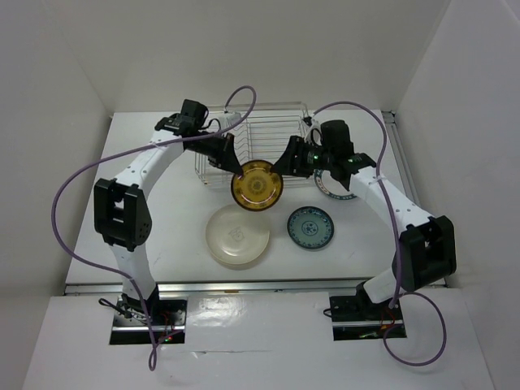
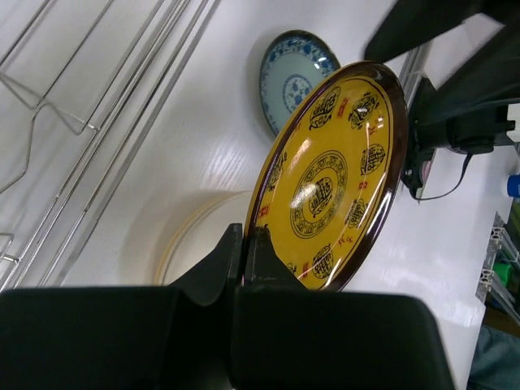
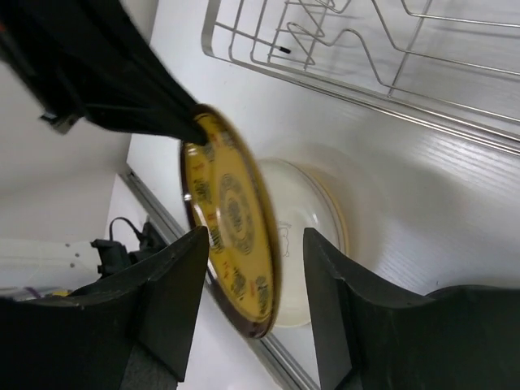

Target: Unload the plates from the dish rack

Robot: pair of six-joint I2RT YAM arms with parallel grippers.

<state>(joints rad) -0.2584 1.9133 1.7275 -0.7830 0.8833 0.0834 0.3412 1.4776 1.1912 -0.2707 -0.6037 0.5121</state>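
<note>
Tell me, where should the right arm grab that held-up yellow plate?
Its free rim, opposite the left fingers. Come from the right with the right fingers astride the edge: the yellow plate is thin, tilted on edge, both faces exposed.

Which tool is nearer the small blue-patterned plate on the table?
Right. The right tool hangs just behind the blue-patterned plate; the left tool, clamped on the yellow plate, sits farther to its left.

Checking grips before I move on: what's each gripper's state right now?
Left gripper: shut on the yellow plate, at its rim.
Right gripper: open, jaws straddling the same plate, not clamped.
</note>
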